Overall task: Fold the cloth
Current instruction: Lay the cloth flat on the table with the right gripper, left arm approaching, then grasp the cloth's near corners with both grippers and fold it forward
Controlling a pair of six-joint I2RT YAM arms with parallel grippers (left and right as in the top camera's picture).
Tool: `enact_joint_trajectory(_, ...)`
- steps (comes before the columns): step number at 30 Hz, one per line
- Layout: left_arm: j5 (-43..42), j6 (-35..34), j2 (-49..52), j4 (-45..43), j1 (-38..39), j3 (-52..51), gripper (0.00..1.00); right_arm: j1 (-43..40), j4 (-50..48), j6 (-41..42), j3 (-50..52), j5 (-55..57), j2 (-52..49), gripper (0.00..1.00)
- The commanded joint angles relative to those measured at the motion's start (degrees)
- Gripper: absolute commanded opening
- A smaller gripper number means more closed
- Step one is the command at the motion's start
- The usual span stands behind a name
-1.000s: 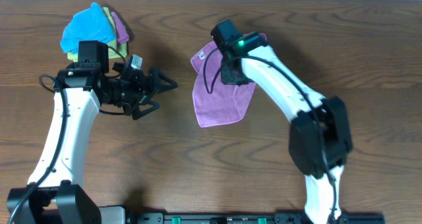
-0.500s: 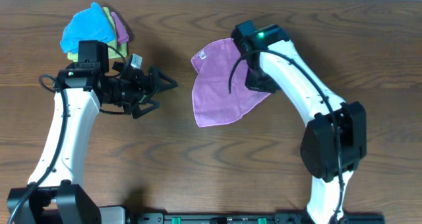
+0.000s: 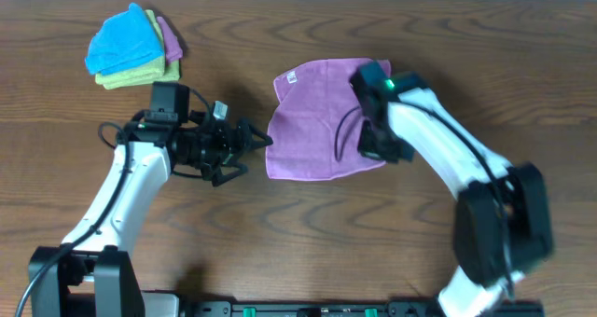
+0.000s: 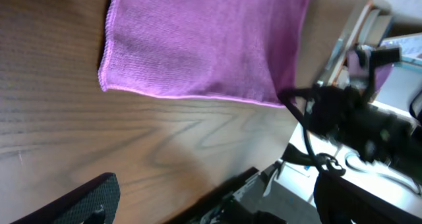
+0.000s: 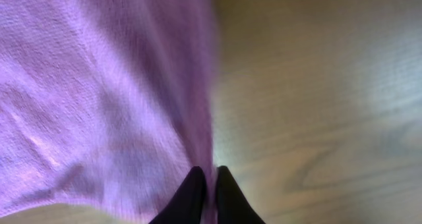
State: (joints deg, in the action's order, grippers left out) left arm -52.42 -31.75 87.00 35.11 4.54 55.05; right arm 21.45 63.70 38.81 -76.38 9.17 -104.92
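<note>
The lilac cloth (image 3: 312, 117) lies mostly spread on the table's middle, with a white tag at its far left corner. My right gripper (image 3: 378, 149) is shut on the cloth's right edge; in the right wrist view the two black fingertips (image 5: 206, 184) pinch the cloth (image 5: 99, 85), which hangs from them. My left gripper (image 3: 256, 149) is open and empty, just left of the cloth's near left corner. The left wrist view shows that corner of the cloth (image 4: 198, 39) ahead of the spread fingers (image 4: 217, 197).
A stack of folded cloths (image 3: 131, 47), bright blue on top with yellow-green and pink below, sits at the far left corner of the brown wooden table (image 3: 522, 75). The arm bases stand at the near edge.
My right gripper has pulled the cloth's edge rightward and toward the near side, spreading the cloth wider. My left arm has moved right and nearer, up to the cloth's left edge.
</note>
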Motion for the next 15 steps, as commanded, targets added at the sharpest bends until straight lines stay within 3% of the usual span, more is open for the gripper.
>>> enact_joint_trajectory(1, 1.40, -3.06, -0.11, -2.25, 0.72, -3.26, 0.95, -1.42, -3.23, 1.05, 5.95, -2.12, 6.45, 0.13)
enact_joint_trajectory(4, 1.42, -3.19, -0.11, -3.98, 0.76, -5.46, 0.95, -1.79, -4.83, 2.25, 9.29, -2.58, 7.87, 0.02)
enact_joint_trajectory(15, 1.66, -9.09, -0.11, -15.10, 2.43, -14.40, 0.95, -1.22, -10.19, 5.53, 15.13, -3.39, 7.85, 0.02)
